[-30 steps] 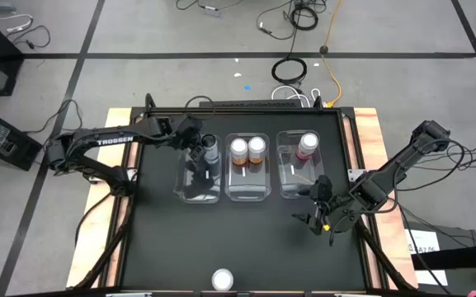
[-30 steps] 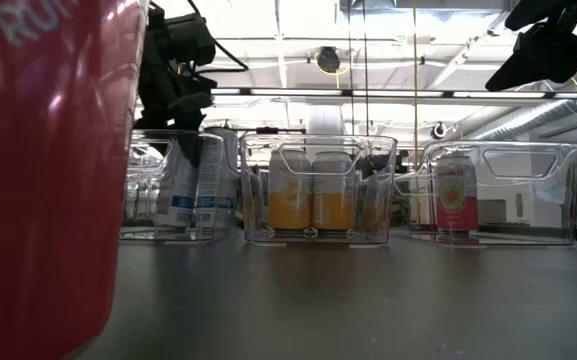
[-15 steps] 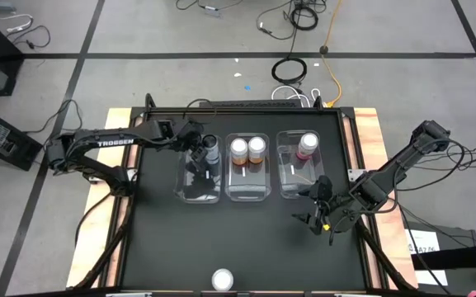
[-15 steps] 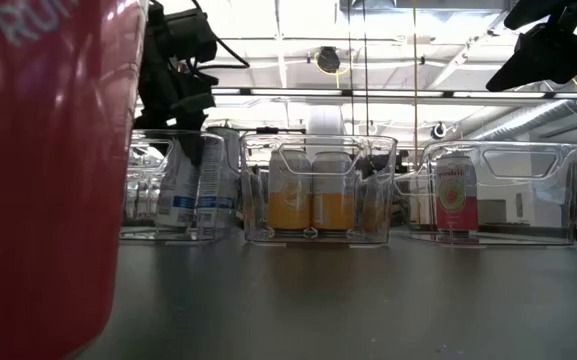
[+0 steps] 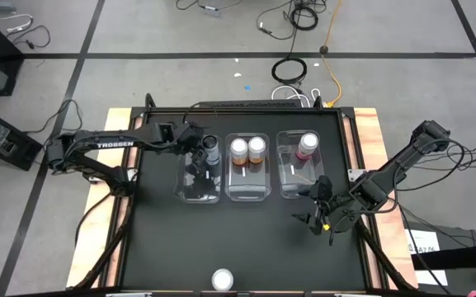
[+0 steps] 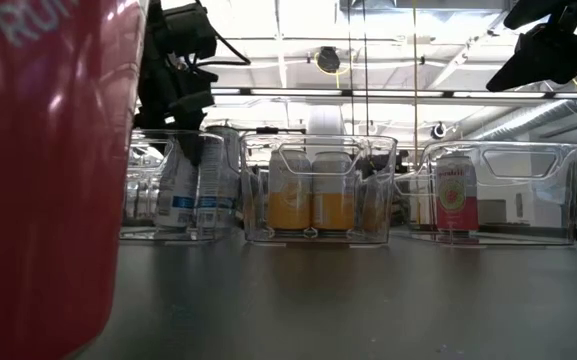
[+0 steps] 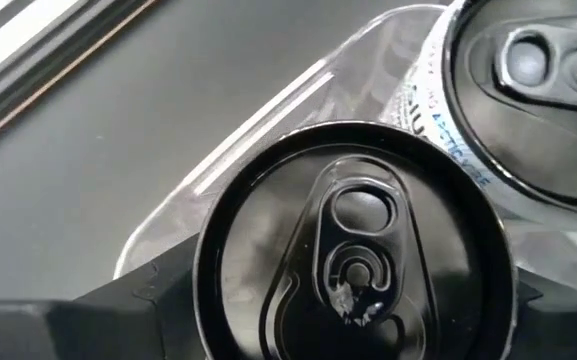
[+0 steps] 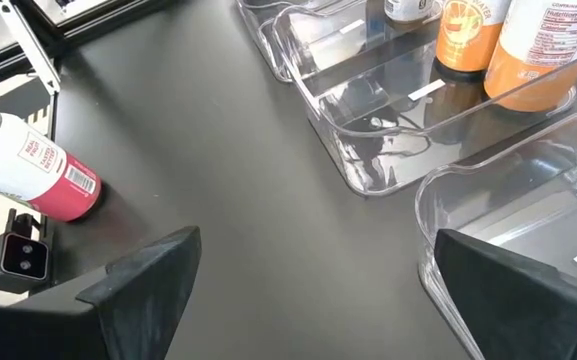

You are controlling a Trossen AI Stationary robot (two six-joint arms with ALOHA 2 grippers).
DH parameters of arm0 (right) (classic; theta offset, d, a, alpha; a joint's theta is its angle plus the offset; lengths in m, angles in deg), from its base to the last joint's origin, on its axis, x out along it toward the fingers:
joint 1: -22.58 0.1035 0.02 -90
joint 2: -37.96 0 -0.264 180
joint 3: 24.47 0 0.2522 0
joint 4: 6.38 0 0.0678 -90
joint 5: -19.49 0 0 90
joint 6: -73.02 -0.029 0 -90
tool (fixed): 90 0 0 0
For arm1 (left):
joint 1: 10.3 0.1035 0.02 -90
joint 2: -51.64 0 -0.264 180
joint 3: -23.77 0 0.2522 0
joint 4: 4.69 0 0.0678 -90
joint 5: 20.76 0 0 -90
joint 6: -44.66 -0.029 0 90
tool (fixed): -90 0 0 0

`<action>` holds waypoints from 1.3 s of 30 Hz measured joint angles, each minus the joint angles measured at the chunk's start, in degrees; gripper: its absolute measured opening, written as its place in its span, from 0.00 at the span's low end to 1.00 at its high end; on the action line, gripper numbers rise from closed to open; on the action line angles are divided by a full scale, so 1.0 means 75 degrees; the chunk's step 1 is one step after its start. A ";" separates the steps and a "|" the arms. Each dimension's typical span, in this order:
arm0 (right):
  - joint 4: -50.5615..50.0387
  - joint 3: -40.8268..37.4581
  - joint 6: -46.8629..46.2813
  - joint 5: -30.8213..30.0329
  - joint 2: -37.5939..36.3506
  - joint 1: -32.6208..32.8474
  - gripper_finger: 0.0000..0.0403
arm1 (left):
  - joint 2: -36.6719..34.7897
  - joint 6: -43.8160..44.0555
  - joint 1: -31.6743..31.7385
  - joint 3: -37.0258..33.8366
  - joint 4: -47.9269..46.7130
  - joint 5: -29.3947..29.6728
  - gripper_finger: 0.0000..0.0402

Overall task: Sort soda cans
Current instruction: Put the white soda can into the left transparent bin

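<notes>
My left gripper (image 5: 196, 153) reaches down into the left clear bin (image 5: 198, 191) and is shut on a dark grey can (image 7: 353, 270). The second grey can (image 5: 211, 145) stands right beside it. Two orange cans (image 5: 247, 148) stand in the middle bin and one pink can (image 5: 307, 144) in the right bin. Another pink can (image 5: 222, 279) stands alone at the table's near edge and fills the left of the low view (image 6: 38, 170). My right gripper (image 5: 318, 213) hovers open over the table in front of the right bin, touching nothing. My left gripper holds the dark grey can near its top rim (image 7: 208, 290), pinched between the two fingers, one on each side. The fingers come from above, pointing down. The can stands about upright inside the left bin, its base on the bin floor (image 6: 173, 232).
The three clear bins sit in a row across the table's far half. A small camera (image 8: 13, 255) sits by the lone pink can (image 8: 38, 170) at the near edge. Dark bare tabletop (image 5: 221, 235) lies between the bins and that can.
My left arm's wrist has hardly moved, and its fingers stay at the grey can in the left bin. The cans and my right arm have kept still.
</notes>
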 joint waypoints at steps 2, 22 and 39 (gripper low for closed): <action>0.0000 0.0000 0.0000 0.0000 0.0003 -0.0001 0.98 | 0.0000 0.0008 0.0004 0.0000 -0.0033 0.0096 0.73; 0.0000 0.0000 0.0000 0.0000 0.0002 0.0000 0.98 | -0.0029 0.0169 -0.0019 0.0015 -0.0317 0.0106 0.73; 0.0003 0.0000 -0.0021 0.0000 0.0001 0.0000 0.98 | -0.0113 0.0333 -0.0019 0.0015 -0.0623 -0.0094 0.84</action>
